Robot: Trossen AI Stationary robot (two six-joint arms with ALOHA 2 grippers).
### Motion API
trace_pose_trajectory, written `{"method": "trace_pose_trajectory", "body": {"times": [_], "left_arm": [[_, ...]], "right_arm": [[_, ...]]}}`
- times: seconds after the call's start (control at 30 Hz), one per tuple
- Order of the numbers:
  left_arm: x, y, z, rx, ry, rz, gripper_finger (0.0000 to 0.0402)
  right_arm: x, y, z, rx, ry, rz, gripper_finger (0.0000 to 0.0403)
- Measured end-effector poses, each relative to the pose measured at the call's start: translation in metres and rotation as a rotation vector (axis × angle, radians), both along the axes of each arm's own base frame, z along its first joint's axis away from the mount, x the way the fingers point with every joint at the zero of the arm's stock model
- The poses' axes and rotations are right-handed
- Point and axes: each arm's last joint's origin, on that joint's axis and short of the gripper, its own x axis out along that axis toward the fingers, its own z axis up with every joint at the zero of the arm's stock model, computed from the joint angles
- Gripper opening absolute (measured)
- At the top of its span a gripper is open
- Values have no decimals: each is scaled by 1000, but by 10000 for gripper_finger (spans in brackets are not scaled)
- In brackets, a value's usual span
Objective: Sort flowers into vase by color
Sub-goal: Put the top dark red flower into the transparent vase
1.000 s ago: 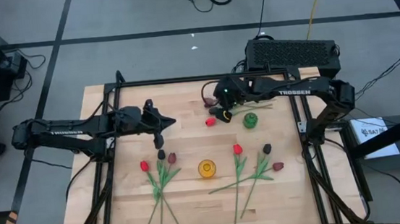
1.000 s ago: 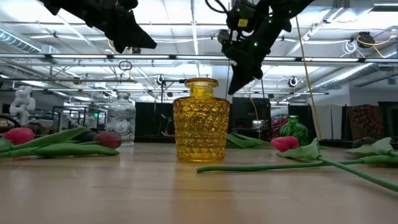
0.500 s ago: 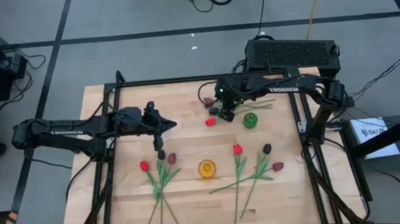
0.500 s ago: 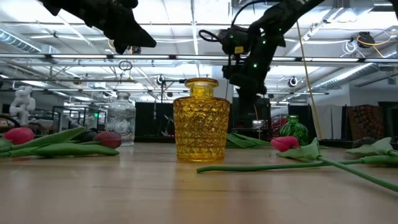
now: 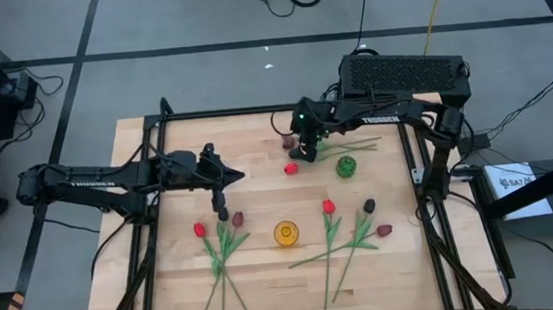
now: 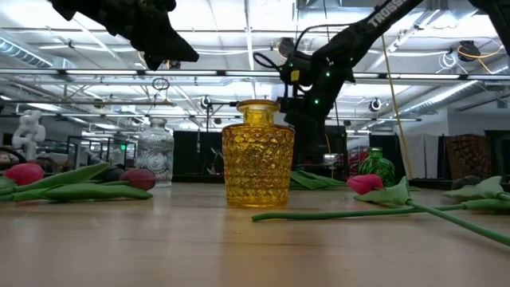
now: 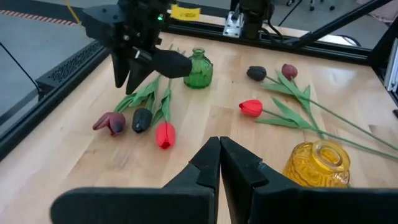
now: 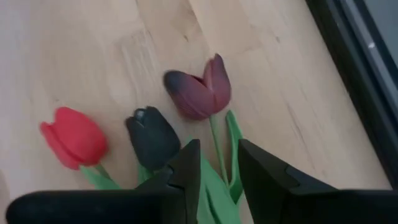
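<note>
With my right gripper [image 8: 214,171] parted above the maroon tulip's [image 8: 199,90] stem near the worktop's far edge, I should straddle only that stem, while my clenched left gripper [image 7: 219,163] waits mid-table.

White capitals "TROSSEN" printed along the dark forearm of the left arm [image 5: 93,177], readable from above. Same white "TROSSEN" lettering on the dark forearm of the right arm [image 5: 386,120] in the high view; only "TROSS" legible on that arm's slanted link [image 6: 384,13] in the low view. Dark print on a white paper sheet [image 5: 512,181] lying on a dark box beside the table's right edge, too small to read. Small yellow label [image 7: 185,12] on dark equipment past the wooden table's far edge, dark marks illegible. No other readable text or numbers.
</note>
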Motion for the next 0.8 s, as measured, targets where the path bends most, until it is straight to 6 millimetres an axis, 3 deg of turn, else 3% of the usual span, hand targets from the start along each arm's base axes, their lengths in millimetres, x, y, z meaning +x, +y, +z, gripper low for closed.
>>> {"method": "trace_pose_trajectory", "body": {"times": [0.4,0.8], "left_arm": [[0,0,0,27,4,-11,18],[0,0,0,50,7,-19,18]], "right_arm": [[9,-10,-23,8,-20,81,125],[-4,-32,-25,12,-13,48,123]]}}
